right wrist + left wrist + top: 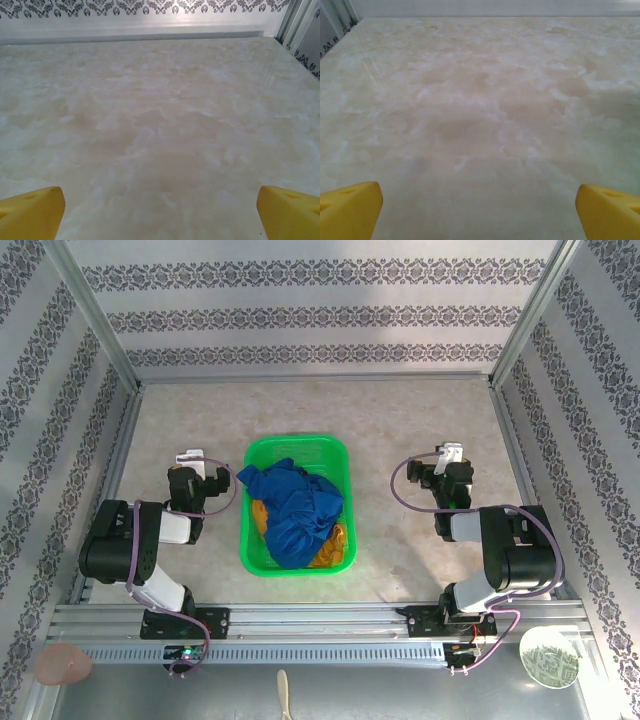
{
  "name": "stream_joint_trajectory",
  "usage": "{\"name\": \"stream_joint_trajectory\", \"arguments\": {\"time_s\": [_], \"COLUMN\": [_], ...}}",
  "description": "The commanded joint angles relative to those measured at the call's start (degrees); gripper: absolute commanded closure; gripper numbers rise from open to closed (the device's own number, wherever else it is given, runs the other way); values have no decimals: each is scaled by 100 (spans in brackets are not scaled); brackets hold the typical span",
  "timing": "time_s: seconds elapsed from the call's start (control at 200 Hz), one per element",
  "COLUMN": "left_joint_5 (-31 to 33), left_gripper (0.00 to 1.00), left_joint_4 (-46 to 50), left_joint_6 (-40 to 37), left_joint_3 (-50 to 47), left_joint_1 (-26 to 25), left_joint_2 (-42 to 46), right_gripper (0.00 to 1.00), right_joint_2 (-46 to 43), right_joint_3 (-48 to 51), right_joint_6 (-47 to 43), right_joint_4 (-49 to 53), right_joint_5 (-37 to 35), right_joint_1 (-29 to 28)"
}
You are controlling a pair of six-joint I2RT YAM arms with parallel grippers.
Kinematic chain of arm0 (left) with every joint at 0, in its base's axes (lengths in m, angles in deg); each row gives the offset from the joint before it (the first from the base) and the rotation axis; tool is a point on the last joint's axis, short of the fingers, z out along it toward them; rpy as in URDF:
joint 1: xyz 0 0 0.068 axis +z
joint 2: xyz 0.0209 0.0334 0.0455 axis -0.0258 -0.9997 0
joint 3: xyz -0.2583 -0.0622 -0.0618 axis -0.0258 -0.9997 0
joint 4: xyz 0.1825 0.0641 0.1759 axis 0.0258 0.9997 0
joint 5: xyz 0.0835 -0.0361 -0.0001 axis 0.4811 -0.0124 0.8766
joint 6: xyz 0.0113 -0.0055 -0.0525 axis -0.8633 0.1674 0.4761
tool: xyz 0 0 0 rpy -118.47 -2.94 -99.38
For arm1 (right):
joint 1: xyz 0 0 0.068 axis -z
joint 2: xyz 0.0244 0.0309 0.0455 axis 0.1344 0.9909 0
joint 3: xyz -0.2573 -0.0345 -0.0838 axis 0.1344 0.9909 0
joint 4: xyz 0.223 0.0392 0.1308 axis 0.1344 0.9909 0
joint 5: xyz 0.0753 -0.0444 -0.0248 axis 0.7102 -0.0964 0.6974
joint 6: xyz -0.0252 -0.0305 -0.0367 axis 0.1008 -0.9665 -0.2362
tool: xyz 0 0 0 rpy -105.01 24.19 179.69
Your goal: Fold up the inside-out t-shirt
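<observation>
Two robot arms sit at the near edge of a pale marbled table [400, 410], seen from above. Between them stands a green basket [297, 441]. The blue t-shirt [300, 508] lies crumpled inside it, heaped over a mustard-yellow garment [337, 543] that peeks out at the basket's near and left sides.

The left gripper [192, 458] hangs near the basket's left wall without touching it. The right gripper [450, 455] is farther off on the other side. Both point toward the far wall. In each wrist camera the yellow fingertips [350, 210] stand wide apart at the bottom corners, with only bare tabletop between them, so neither arm holds anything.

Folding appears not to have begun; the step in hand looks like getting the shirt out of the basket. The next move likely calls for one arm to swing over the basket, lower onto the blue cloth and pinch that layer alone. It should leave the yellow garment behind, then lift the shirt clear of the rim onto open table for spreading flat.
</observation>
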State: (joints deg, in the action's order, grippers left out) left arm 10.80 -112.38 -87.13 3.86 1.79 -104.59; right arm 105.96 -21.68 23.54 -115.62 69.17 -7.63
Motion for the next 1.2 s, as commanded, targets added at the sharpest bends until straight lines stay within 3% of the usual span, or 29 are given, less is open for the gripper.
{"name": "stream_joint_trajectory", "arguments": {"time_s": [0.0, 0.809, 0.884, 1.029, 1.144, 1.194], "left_joint_5": [75, 97, 321, 1249, 1331, 1163], "left_gripper": [1, 1, 1, 1, 1, 1], "left_joint_4": [-263, -227, -261, 1467, 4017, 5097], "left_joint_6": [-113, -94, -36, 268, 1163, 1696], "left_joint_3": [93, 111, 76, 479, 1339, 1757], "left_joint_1": [-68, -65, -78, -119, -120, -124], "left_joint_2": [-45, -49, 57, 1253, 2312, 2665], "right_gripper": [2, 2, 2, 2, 2, 2], "right_joint_2": [42, 38, -171, -1613, -2894, -3470], "right_joint_3": [-89, -89, 21, 138, -379, -495], "right_joint_6": [-64, 4, 100, 519, 1699, 2784], "right_joint_4": [-211, -210, -280, 885, 2818, 3437], "right_joint_5": [37, 155, -146, -1132, -1248, -1180], "right_joint_1": [-76, -10, -10, -12, 16, 59]}}
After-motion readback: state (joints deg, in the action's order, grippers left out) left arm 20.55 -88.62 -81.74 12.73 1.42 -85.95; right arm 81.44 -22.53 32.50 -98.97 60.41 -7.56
